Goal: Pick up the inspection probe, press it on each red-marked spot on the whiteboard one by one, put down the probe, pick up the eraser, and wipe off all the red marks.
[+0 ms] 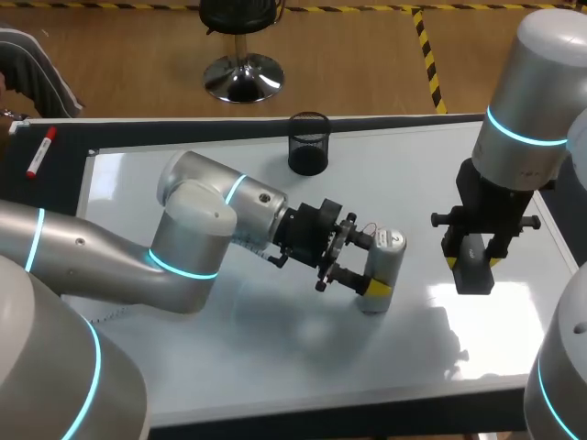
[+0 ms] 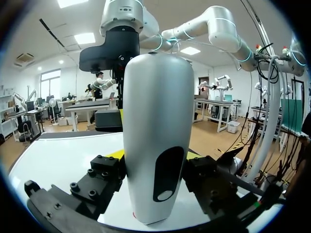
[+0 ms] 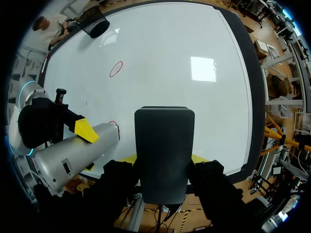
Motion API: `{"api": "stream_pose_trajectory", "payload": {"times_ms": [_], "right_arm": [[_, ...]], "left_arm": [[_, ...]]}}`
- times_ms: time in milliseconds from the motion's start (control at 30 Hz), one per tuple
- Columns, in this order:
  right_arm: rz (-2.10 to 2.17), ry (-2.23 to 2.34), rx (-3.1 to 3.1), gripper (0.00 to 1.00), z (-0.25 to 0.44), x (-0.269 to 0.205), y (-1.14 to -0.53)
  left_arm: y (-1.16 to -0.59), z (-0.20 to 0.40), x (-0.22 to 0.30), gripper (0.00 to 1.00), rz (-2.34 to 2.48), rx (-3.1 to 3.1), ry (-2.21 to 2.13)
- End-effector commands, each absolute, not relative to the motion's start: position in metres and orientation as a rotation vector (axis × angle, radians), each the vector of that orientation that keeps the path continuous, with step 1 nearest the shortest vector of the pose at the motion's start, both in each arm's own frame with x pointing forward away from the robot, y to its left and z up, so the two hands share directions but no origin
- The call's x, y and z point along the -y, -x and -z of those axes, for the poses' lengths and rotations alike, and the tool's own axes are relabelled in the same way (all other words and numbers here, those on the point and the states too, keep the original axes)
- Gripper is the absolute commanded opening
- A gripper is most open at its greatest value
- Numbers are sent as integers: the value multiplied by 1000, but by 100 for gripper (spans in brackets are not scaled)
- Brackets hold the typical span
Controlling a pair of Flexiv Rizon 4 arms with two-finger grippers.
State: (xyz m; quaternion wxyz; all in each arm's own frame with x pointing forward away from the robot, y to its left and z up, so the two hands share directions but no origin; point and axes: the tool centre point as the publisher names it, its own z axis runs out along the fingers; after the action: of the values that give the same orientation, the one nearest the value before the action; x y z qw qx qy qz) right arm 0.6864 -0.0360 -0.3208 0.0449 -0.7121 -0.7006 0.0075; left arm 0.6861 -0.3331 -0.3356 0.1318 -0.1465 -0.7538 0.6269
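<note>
On the whiteboard (image 1: 138, 174) covering the desk, the inspection probe (image 1: 381, 270) is held tip-down, gripped by the left fingers (image 1: 374, 288). The eraser (image 1: 472, 270) is clamped by the right fingers (image 3: 210, 179) above the board. A red circle (image 3: 116, 68) is seen between the probe and the mesh pen cup (image 1: 308, 142).

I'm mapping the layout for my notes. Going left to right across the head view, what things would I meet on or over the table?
red marker → mesh pen cup → inspection probe → eraser

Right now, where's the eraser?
Head view: eraser clamped in the right gripper over the whiteboard near its right edge, right of the probe the left gripper holds.
</note>
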Motion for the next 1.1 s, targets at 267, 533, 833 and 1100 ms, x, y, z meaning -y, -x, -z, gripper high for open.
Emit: {"api": "stream_pose_trajectory", "payload": {"times_ms": [267, 533, 833, 1100], "right_arm": [[-21, 2172, 2141, 0, 320, 37, -686], [-21, 2172, 2141, 0, 320, 37, -686], [-21, 2172, 2141, 0, 320, 37, -686], [-21, 2172, 2141, 0, 320, 37, -686]], "left_arm": [[-681, 329, 329, 0, -1877, 2174, 406], [-683, 314, 326, 0, -1896, 2180, 410], [-684, 302, 326, 0, -1921, 2183, 425], [-685, 296, 324, 0, -1915, 2193, 431]]}}
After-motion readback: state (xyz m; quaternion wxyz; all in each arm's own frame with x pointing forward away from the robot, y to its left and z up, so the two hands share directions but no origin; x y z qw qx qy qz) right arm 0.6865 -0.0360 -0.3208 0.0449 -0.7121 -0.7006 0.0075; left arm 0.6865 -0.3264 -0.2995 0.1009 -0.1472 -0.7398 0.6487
